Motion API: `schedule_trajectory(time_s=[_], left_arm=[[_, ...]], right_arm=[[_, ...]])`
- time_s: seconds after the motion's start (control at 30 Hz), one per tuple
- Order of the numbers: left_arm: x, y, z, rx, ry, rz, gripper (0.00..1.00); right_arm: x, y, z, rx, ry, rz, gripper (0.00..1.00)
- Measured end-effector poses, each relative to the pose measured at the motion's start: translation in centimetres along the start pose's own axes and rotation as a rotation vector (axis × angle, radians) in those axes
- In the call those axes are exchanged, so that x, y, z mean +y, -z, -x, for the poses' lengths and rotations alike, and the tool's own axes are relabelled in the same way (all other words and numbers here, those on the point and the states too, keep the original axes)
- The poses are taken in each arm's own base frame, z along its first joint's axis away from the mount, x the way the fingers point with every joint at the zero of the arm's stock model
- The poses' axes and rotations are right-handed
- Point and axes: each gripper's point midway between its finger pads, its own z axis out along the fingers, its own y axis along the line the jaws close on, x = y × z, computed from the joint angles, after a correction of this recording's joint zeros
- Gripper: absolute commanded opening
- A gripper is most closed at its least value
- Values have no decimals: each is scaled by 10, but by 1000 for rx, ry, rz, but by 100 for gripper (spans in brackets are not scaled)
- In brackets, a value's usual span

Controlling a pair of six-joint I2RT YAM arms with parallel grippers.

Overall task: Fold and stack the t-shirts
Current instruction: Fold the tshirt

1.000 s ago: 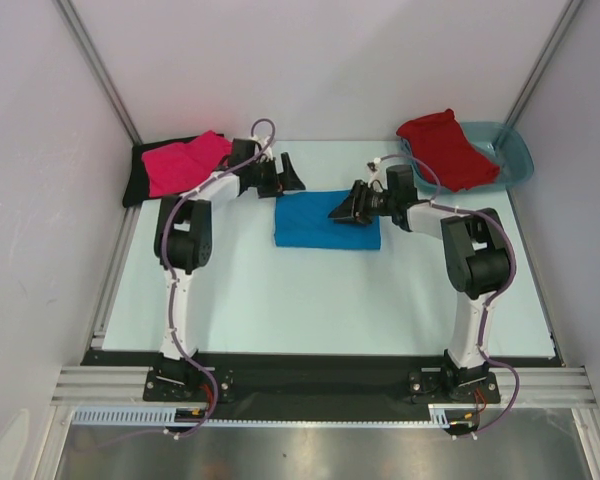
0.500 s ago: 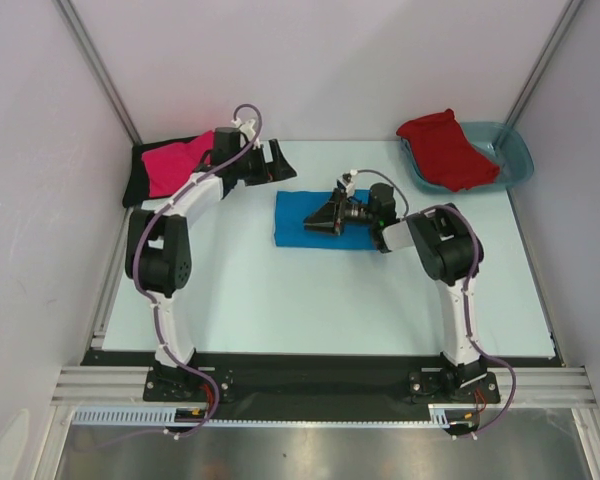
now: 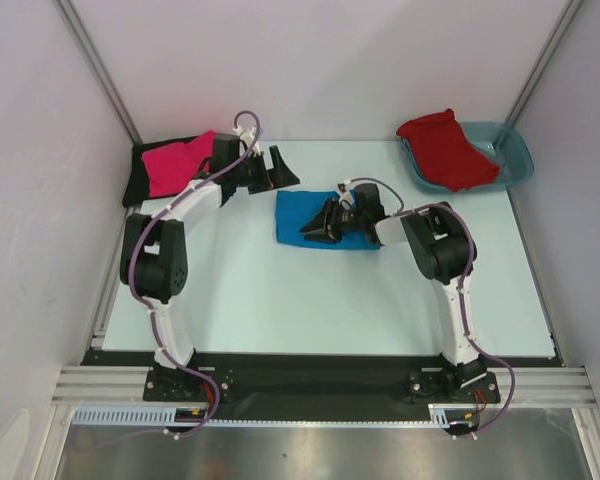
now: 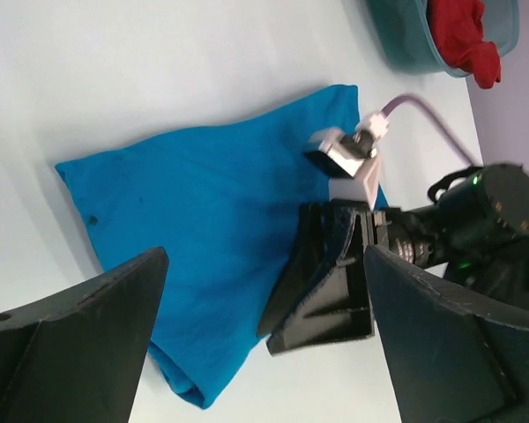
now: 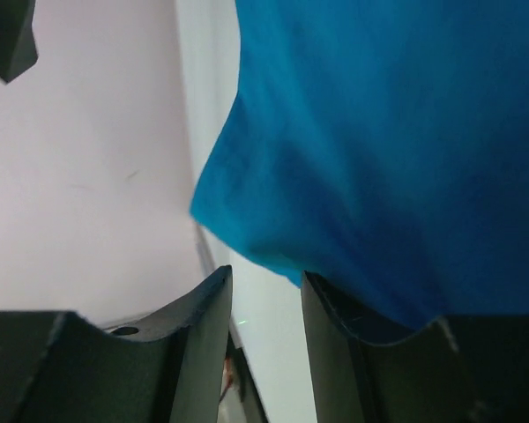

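The bright blue t-shirt (image 3: 298, 208) lies folded flat in the middle of the table. My right gripper (image 3: 314, 228) is low over its left front part, jaws a narrow gap apart with nothing between them. In the right wrist view the blue t-shirt (image 5: 379, 132) lies just past the fingertips (image 5: 335, 304) of my right gripper (image 5: 266, 282). My left gripper (image 3: 285, 170) is wide open and empty, just behind the shirt's back left corner. It looks down on the blue t-shirt (image 4: 203, 220) and the right gripper (image 4: 326, 282). The hot pink t-shirt (image 3: 175, 165) lies on the black one (image 3: 138, 185) at the back left.
The red t-shirt (image 3: 442, 148) lies heaped in the teal tub (image 3: 518, 160) at the back right, also in the left wrist view (image 4: 458, 35). White walls and metal posts close in the table at the back and sides.
My right gripper has moved left across the blue t-shirt, from its right part to its left front part. My left arm's elbow swung left; its gripper stays behind the shirt's back left corner.
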Motion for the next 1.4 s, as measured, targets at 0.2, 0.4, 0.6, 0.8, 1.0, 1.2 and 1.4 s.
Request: schedule_trajectory(time_s=[0.2, 0.4, 0.6, 0.8, 1.0, 1.2, 1.4], left_arm=[[-7, -1, -6, 13, -5, -9, 100], [-38, 12, -13, 20, -35, -57, 100], [-82, 28, -9, 2, -85, -151, 100], [-92, 22, -34, 43, -68, -200, 100], [-71, 4, -88, 138, 27, -182, 100], [-44, -14, -120, 197, 93, -141, 100], [-20, -28, -146, 244, 130, -92, 100]], right_arm=[[-8, 1, 21, -32, 95, -168, 43], [-15, 6, 12, -18, 99, -185, 43], [-3, 18, -3, -5, 108, -151, 44], [45, 35, 3, -40, 208, -118, 44], [72, 58, 21, -114, 293, -128, 44], [49, 70, 26, -129, 271, -224, 44], [45, 77, 27, -135, 269, -260, 44]])
